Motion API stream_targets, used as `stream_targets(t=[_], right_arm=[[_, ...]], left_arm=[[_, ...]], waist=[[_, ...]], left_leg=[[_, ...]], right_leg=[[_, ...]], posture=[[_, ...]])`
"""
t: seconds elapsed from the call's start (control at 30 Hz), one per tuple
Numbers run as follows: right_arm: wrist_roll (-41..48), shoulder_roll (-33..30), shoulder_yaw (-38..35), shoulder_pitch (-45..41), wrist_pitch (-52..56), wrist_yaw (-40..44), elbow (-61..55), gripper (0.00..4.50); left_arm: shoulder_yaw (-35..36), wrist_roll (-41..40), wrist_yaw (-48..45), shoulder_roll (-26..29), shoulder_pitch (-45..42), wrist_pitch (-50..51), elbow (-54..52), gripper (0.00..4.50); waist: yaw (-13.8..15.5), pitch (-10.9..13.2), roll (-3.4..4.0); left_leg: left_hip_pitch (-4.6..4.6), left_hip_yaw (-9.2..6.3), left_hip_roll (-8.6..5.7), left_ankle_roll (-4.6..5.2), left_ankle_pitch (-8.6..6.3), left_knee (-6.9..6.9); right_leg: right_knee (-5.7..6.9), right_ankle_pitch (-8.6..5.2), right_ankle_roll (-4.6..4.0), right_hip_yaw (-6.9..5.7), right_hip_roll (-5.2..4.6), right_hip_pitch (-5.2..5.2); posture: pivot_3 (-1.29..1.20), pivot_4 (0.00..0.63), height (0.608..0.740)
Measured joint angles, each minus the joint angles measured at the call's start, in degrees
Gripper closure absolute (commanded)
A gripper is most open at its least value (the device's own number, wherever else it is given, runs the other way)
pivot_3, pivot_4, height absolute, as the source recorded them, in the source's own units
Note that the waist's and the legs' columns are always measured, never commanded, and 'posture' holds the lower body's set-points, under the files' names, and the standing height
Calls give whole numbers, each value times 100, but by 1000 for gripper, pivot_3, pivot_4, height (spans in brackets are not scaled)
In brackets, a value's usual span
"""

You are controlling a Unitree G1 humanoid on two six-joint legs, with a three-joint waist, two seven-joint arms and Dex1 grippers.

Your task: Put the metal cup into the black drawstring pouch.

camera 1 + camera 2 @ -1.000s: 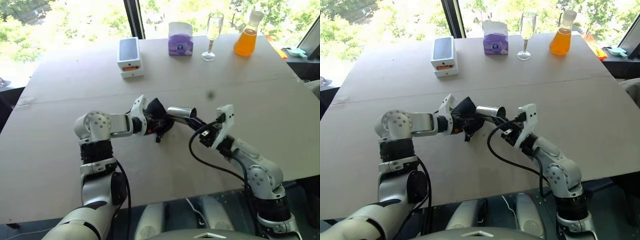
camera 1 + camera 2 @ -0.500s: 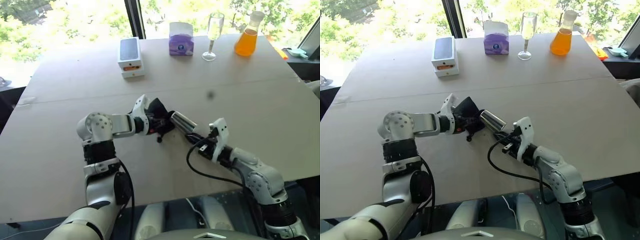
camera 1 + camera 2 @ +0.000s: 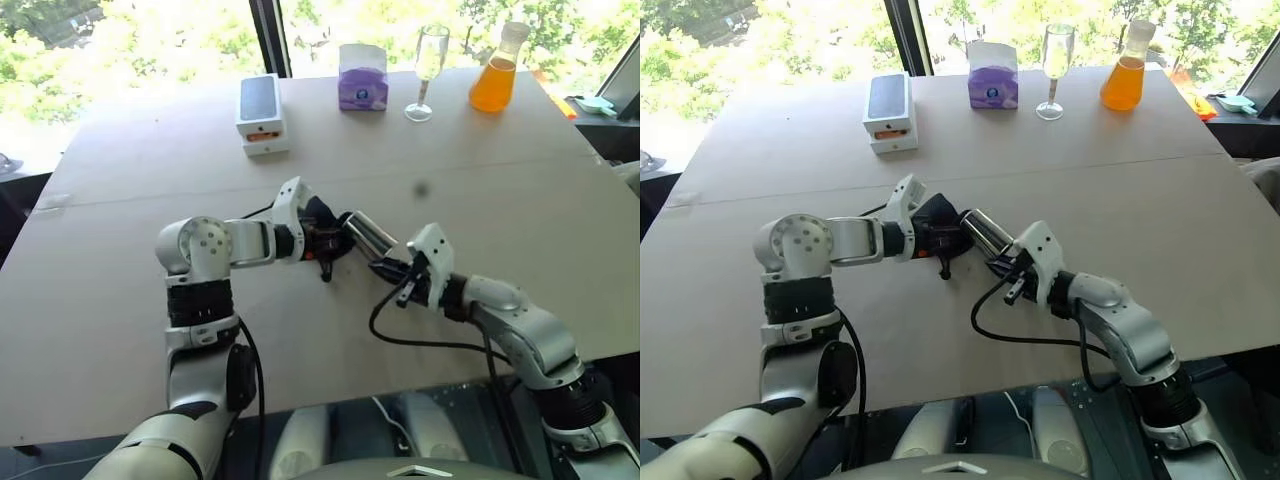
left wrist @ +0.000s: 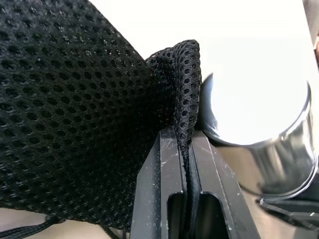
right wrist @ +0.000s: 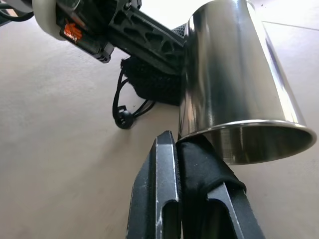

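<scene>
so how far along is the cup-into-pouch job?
Done: both pickups. The left gripper is shut on the black drawstring pouch at its edge, and the right gripper is shut on the rim of the metal cup. In hand: the cup's closed end sits against the pouch's mouth, held above the table. Left: pushing the cup inside and letting go.

Strong daylight is pouring in through the windows (image 3: 150, 40) behind the table (image 3: 520, 200), and the foliage outside is being washed out to glare. The tabletop is being evenly lit, with only soft shadows cast. In the left wrist view the background is being blown to white, while the cup (image 5: 234, 84) is mirroring bright highlights.
</scene>
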Motion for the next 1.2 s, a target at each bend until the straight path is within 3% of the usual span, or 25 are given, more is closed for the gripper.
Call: stream_targets(t=[0.03, 0.27, 0.4, 0.53, 0.63, 0.8, 0.83, 1.07, 1.2], right_arm=[[39, 33, -65, -6, 45, -19, -3, 4427], [263, 328, -487, 76, 384, -375, -75, 1210], [281, 589, -582, 156, 388, -577, -31, 1210], [668, 1273, -980, 186, 486, -862, 169, 1210], [846, 1584, -1222, 181, 477, -970, 384, 2023], [855, 1696, -1330, 51, 326, -928, 816, 4314], [811, 1713, -1316, -18, 222, -882, 982, 4470], [755, 1752, -1335, -188, -4, -772, 1185, 4470], [921, 1155, -1341, -60, 284, -560, 516, 4470]], left_arm=[[-24, 12, -16, 4, 22, -26, -6, 4500], [-121, 53, -125, 46, 90, -151, -7, 4500], [-157, 59, -138, 46, 98, -208, -7, 4500], [-199, 72, -184, 47, 115, -240, -7, 4500], [-219, 114, -214, 51, 117, -255, -7, 4500], [-224, 155, -229, 53, 132, -264, -7, 4500], [-224, 160, -239, 54, 147, -270, -7, 4500], [-220, 166, -255, 59, 177, -274, -7, 4500], [-164, 164, -255, 31, 177, -275, 1, 4500]], waist=[[2, 0, 0], [3, 0, 0], [-3, 0, 0], [-5, 0, 0], [-4, 0, 0], [-19, 0, 1], [-23, 0, 1], [-23, 0, 1], [2, 1, 1]], left_leg=[[0, 0, 0, 0, 0, 0], [0, -1, 0, 0, 0, 0], [0, 0, 0, 0, 0, 0], [0, -1, 2, 0, 0, 0], [0, 1, -1, 0, 0, 0], [1, 1, -1, 0, 0, 0], [2, 0, 0, 1, 0, -1], [1, 1, 0, 0, 0, -1], [-4, 0, -2, 1, 0, 1]], right_leg=[[0, 0, 0, 0, -1, 0], [1, 0, 0, 0, 0, 0], [1, 0, 0, 0, 0, 0], [3, 0, 0, 0, 1, -1], [2, 0, 0, 1, 0, -1], [3, 0, 0, 1, 2, -1], [4, 0, 0, 1, 3, -1], [2, 0, 0, 1, 2, -1], [-1, 0, 0, -1, -2, -2]], posture=[[0, 150, 740], [0, 150, 740], [0, 150, 740], [0, 150, 740], [0, 150, 740], [0, 150, 740], [0, 150, 740], [0, 150, 740], [0, 150, 740]])
